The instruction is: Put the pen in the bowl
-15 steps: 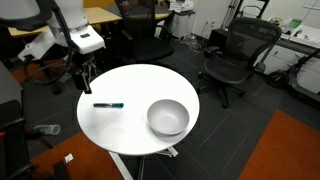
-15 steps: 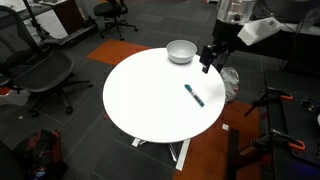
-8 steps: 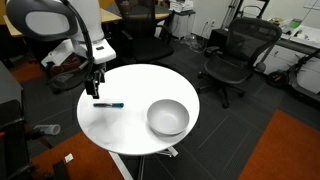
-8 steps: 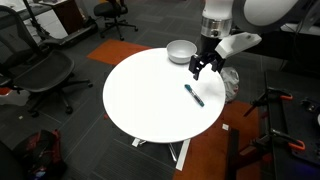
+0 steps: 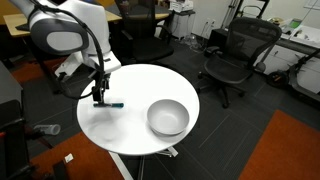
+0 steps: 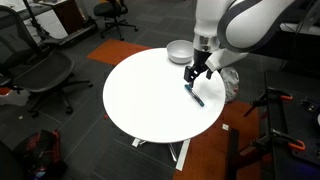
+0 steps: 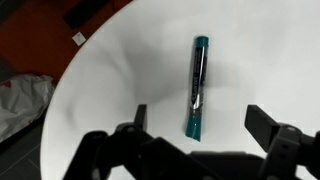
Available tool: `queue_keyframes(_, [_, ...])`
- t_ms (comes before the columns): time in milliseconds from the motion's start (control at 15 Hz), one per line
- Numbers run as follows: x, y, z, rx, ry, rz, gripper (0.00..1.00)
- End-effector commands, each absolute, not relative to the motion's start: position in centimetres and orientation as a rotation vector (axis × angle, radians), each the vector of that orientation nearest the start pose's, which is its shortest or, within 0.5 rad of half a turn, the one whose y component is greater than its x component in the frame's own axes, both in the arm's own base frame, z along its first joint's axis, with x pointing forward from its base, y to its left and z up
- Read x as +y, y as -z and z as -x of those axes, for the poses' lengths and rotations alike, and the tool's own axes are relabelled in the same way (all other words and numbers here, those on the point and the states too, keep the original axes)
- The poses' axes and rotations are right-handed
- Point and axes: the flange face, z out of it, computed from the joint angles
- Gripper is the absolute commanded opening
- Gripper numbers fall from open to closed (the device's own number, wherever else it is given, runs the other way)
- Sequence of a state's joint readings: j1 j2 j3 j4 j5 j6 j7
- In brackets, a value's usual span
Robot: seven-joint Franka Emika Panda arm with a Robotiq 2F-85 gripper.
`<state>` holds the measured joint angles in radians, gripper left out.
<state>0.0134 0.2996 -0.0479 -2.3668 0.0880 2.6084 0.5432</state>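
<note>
The pen [image 7: 197,88], dark with a teal-blue end, lies flat on the white round table [image 7: 120,80]. It also shows in both exterior views [image 5: 114,104] [image 6: 194,95]. My gripper [image 7: 200,125] is open and hangs just above the pen, a finger on each side of its blue end, not touching it. The gripper shows in both exterior views [image 5: 99,97] [image 6: 192,76]. The silvery-grey bowl [image 5: 167,117] [image 6: 181,51] stands empty on the table, apart from the pen.
Black office chairs [image 5: 230,55] [image 6: 40,70] stand around the table. A red and white bag [image 7: 22,100] lies on the floor beyond the table's edge. An orange carpet patch [image 5: 290,150] lies on the floor.
My gripper has come down over the pen. The pen and the bowl have not moved.
</note>
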Motion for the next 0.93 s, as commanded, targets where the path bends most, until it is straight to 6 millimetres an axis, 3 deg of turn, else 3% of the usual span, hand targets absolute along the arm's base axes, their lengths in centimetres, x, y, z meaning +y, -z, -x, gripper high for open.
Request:
queue_keyframes(0, [-1.9, -18.1, -51.4, 1.032, -0.042, 2.968, 1.00])
queue_keyframes(867, [-1.3, -14.2, -51.9, 1.009, -0.034, 3.020, 1.00])
